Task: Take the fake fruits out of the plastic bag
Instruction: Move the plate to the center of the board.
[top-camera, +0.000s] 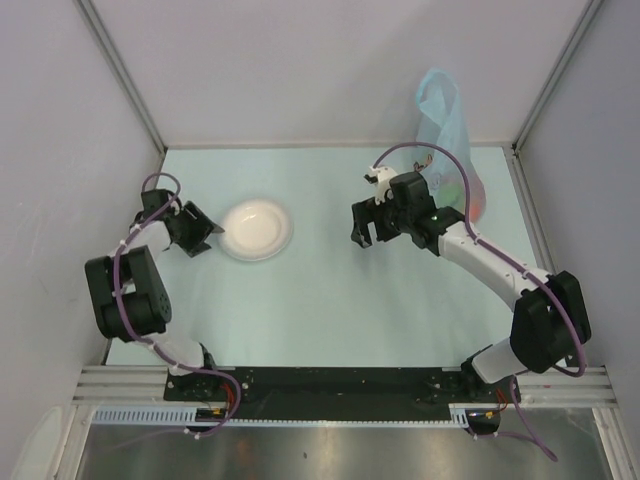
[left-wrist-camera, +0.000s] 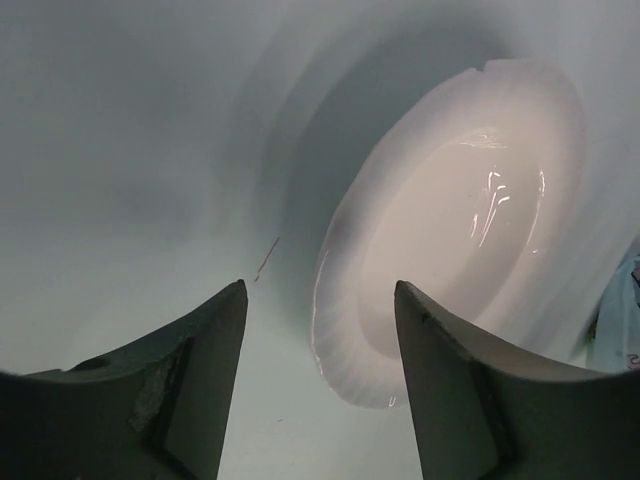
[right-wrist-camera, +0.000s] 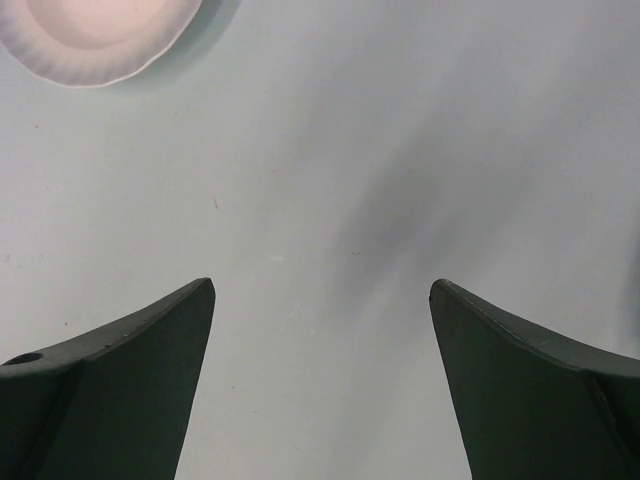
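The plastic bag (top-camera: 446, 118), light blue and crinkly, stands at the back right corner, its lower part behind my right arm. Red and green patches show through it low down (top-camera: 478, 198); I cannot tell whether they are print or fake fruits. No fruit shows plainly anywhere. My right gripper (top-camera: 365, 232) (right-wrist-camera: 322, 283) hangs open over bare table, left of the bag, with nothing between its fingers. My left gripper (top-camera: 207, 238) (left-wrist-camera: 320, 290) is open just left of the white plate (top-camera: 256, 229) (left-wrist-camera: 470, 220), whose near rim shows between the fingertips.
The plate appears empty and also shows at the top left of the right wrist view (right-wrist-camera: 90, 40). Grey walls close in the pale table (top-camera: 320, 310) at the back and both sides. A sliver of blue (left-wrist-camera: 622, 320) shows at the right edge of the left wrist view.
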